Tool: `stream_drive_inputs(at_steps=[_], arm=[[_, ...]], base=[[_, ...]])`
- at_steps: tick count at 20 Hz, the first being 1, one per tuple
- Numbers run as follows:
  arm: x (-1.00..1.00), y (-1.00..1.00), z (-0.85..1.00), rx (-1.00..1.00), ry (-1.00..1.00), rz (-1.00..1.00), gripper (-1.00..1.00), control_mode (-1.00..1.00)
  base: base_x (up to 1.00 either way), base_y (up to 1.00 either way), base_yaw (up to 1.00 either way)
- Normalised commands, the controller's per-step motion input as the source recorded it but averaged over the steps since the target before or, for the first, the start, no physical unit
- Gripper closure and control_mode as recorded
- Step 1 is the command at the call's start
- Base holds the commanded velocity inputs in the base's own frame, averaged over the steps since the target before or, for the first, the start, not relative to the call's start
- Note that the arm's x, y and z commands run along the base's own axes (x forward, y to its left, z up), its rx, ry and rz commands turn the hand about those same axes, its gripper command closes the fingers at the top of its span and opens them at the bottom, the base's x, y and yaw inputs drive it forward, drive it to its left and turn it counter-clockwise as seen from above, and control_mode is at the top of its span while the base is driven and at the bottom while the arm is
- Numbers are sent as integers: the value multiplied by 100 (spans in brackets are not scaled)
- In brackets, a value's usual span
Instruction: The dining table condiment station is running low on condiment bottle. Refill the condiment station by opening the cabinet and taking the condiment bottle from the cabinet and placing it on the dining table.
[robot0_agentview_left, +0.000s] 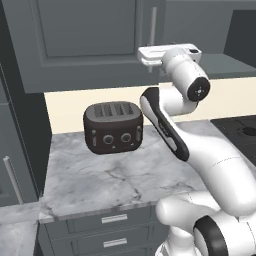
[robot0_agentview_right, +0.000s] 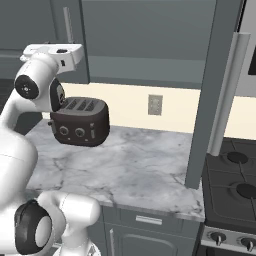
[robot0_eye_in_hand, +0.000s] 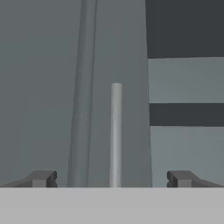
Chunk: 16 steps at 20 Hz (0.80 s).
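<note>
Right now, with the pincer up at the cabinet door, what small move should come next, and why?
Probably ease the pincer straight forward until its fingers pass either side of the handle, then close. In the hand view the fingertips stand wide apart with the silver bar centred between them but beyond them, so nothing is gripped yet. The cabinet door on the left looks closed.

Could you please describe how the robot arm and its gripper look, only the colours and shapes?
The arm is made of smooth, rounded white segments with dark grey to black joints; one round joint cap carries a few small white marks. A black strip runs along one link. The hand is a flat white block. The gripper has two small, dark grey, blocky fingertips. No loose cables are visible.
</note>
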Motion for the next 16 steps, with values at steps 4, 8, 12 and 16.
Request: stream_drive_inputs(at_steps=[4, 8, 12, 16], arm=[[42, 3, 0, 0, 0, 0, -100, -100], [39, 0, 0, 0, 0, 0, -100, -100], [45, 1, 0, 0, 1, 0, -100, -100], [53, 3, 0, 0, 2, 0, -100, -100]], base=[[0, 0, 0], [0, 0, 0], [0, 0, 0], [0, 0, 0]])
